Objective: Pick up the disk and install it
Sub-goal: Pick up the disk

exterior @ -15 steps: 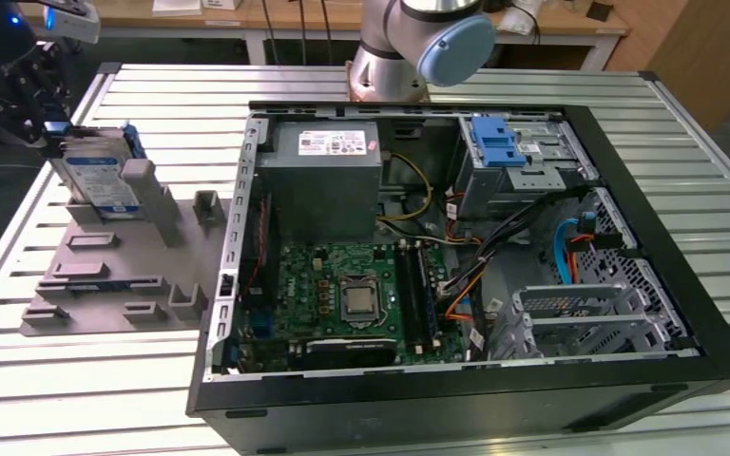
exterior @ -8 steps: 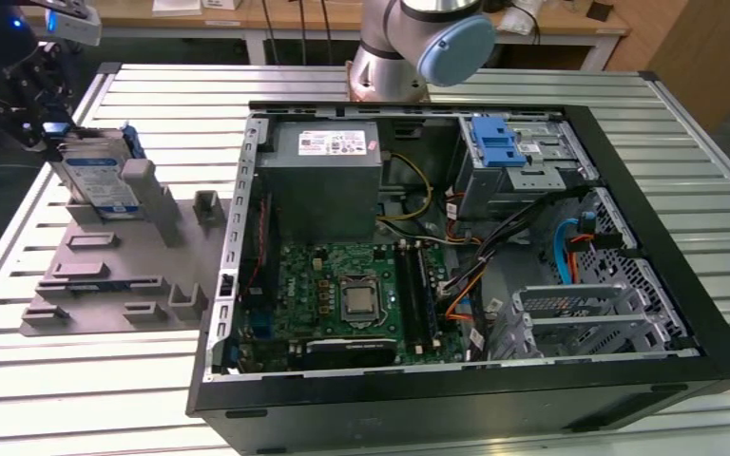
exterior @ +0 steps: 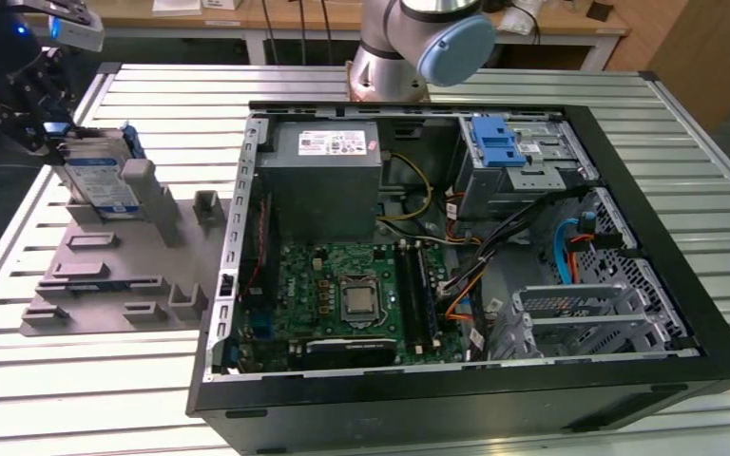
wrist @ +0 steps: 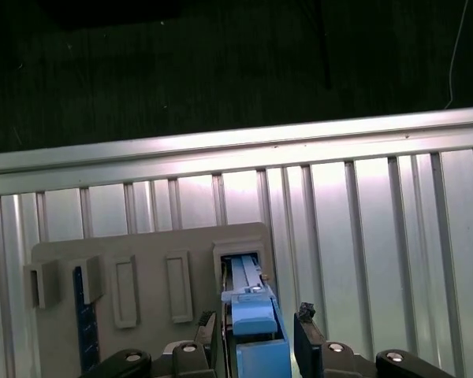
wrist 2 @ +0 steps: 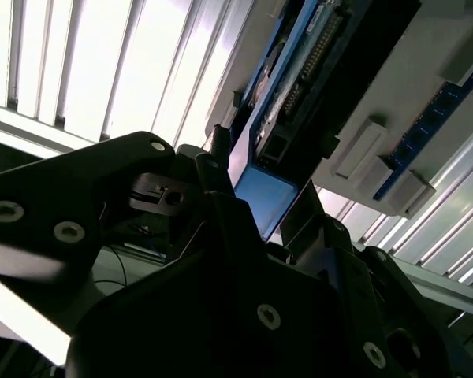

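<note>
Pick-up stage: the hand [wrist: 257,324] straddles the disk [exterior: 96,176], which stands on edge in the grey holder [exterior: 111,285] on the desk [exterior: 86,380] beside the case [exterior: 467,418]; whether it clamps I cannot tell, and lifting calls for a firm grip and a straight pull.

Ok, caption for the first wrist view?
Gripper astride the blue-framed disk, which stands in a slot of the grey holder on the slatted table.

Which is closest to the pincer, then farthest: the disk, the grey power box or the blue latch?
1. disk, at the pincer, exterior view's left.
2. grey power box, middle.
3. blue latch, exterior view's right.
</note>
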`<state>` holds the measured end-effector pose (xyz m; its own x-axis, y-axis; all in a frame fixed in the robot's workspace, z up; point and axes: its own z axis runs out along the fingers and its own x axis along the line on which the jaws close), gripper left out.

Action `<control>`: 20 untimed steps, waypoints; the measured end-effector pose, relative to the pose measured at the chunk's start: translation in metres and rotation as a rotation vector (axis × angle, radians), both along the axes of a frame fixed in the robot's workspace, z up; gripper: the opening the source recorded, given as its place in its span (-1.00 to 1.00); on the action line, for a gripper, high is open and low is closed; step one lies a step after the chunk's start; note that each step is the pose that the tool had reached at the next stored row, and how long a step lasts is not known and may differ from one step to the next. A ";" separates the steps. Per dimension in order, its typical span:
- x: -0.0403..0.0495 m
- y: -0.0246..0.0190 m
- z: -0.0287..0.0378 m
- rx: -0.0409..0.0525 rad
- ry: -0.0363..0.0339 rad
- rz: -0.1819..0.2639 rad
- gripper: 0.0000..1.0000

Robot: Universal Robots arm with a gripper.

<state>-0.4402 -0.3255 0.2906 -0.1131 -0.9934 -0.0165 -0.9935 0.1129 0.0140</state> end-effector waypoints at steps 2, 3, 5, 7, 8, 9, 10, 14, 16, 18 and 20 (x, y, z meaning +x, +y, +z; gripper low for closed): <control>0.0000 0.0000 -0.0008 0.0000 0.0001 0.000 0.02; 0.0000 0.0000 -0.0011 -0.0001 0.0001 0.000 0.02; 0.0000 0.0000 -0.0015 0.0000 0.0000 0.000 0.02; 0.0000 0.0000 -0.0016 -0.0001 0.0000 0.000 0.02; 0.0000 0.0000 -0.0015 -0.0001 0.0000 0.000 0.02; 0.0000 0.0000 -0.0016 -0.0001 0.0000 0.000 0.02; 0.0000 0.0000 -0.0016 0.0000 0.0000 0.000 0.02; 0.0000 0.0000 -0.0016 -0.0001 0.0000 0.000 0.02; 0.0000 0.0000 -0.0016 -0.0001 0.0000 0.000 0.00; 0.0000 0.0000 -0.0016 -0.0001 0.0000 0.000 -0.15; 0.0000 0.0000 -0.0016 -0.0002 0.0001 0.000 -0.18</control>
